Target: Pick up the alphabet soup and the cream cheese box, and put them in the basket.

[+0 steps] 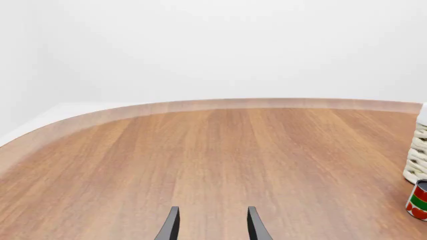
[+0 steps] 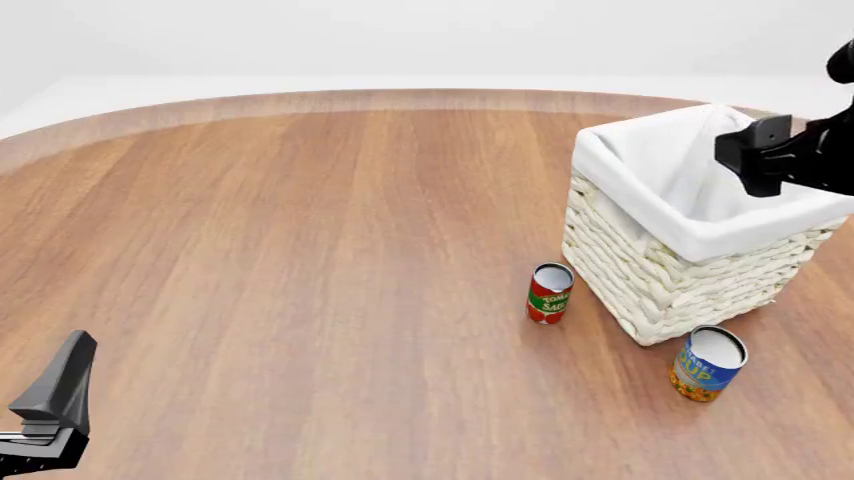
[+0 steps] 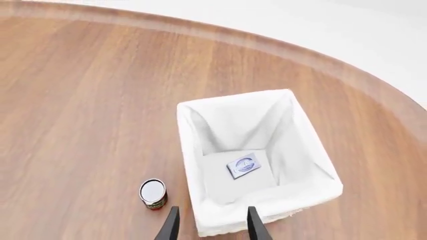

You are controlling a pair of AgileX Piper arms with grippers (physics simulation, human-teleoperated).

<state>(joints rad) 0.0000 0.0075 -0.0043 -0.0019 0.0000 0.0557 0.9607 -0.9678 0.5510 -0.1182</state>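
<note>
Soup [image 2: 706, 364] is what remains: it stands upright on the tabletop [image 2: 294, 260], just beside the basket's near corner, toward your right side. Your right pincer [image 3: 209, 222] hangs above the basket [image 2: 667, 270] with its jaws parted and nothing between them, so the can lies below it and nearer to you; judge this the closer arm for the pick. Your left pincer [image 1: 211, 227], also parted and holding nothing, sits low at the near left, well apart from the can. Cheese box [image 3: 243, 165] already lies flat on the basket floor. A tomato can [image 2: 549, 292] stands near the basket's left wall.
</note>
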